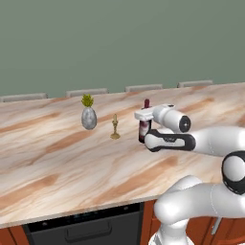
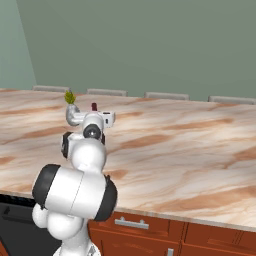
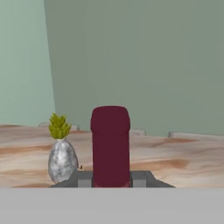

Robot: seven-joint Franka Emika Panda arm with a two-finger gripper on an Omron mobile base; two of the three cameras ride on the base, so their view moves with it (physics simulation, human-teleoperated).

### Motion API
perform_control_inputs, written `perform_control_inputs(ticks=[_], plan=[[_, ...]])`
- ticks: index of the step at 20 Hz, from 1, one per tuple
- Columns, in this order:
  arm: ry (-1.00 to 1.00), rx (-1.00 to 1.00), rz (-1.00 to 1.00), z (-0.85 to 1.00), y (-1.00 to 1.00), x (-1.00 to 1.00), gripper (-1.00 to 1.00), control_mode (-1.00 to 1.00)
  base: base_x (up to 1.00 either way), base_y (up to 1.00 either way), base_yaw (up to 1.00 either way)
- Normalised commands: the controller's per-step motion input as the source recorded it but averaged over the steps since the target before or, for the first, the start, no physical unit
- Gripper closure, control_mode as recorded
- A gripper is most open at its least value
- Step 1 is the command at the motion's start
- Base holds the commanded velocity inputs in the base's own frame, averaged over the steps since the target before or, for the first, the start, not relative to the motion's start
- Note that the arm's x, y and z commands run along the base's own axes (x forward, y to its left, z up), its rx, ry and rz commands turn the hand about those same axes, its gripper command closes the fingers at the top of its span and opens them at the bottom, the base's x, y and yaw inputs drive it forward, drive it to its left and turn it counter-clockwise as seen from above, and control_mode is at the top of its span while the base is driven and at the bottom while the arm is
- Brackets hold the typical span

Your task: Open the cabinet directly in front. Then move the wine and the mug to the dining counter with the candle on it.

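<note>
The dark glass wine bottle with a dark red neck capsule (image 1: 145, 125) is seen right of centre in the left base view, standing upright on the wide beige marble surface with brown veining (image 1: 57, 158). The gripper (image 1: 143, 116) is closed around the neck of the bottle, just below the capsule top; the white hand is extended level from the right of the frame. In the hand view, the dark red capsule (image 3: 110, 146) is shown at lower centre, clamped between the two dark fingertips (image 3: 83, 178), which are drawn in narrowly against it on both sides.

The small brass-gold candlestick with a flared base (image 1: 115, 127) is located just left of the bottle in the left base view, near it but not touching. Further left, the grey egg-shaped vase with a yellow-green plant (image 1: 88, 115) is set on the same surface; the same vase (image 3: 61, 157) is shown at lower left in the hand view.

In the right base view, the capsule top (image 2: 94, 106) is visible at upper left, above the white hand, with the plant (image 2: 69, 97) just to its left. Grey chair backs (image 1: 87, 92) are lined along the far edge of the surface, before a plain green wall (image 1: 119, 38). Reddish-brown drawer fronts (image 2: 150, 227) are seen at the bottom of the right base view
</note>
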Motion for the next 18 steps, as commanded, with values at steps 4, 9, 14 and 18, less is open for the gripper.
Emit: perform_control_inputs(ticks=[4, 9, 14, 18], plan=[[0.00, 0.00, 0.00, -0.17, 0.00, 0.13, 1.00, -1.00, 0.00, 0.00, 0.00], [0.00, 0.00, 0.00, -0.23, 0.00, 0.08, 1.00, -1.00, 0.00, 0.00, 0.00], [0.00, 0.00, 0.00, -0.19, 0.00, 0.08, 1.00, -1.00, 0.00, 0.00, 0.00], [0.00, 0.00, 0.00, -0.15, 0.00, 0.12, 1.00, -1.00, 0.00, 0.00, 0.00]])
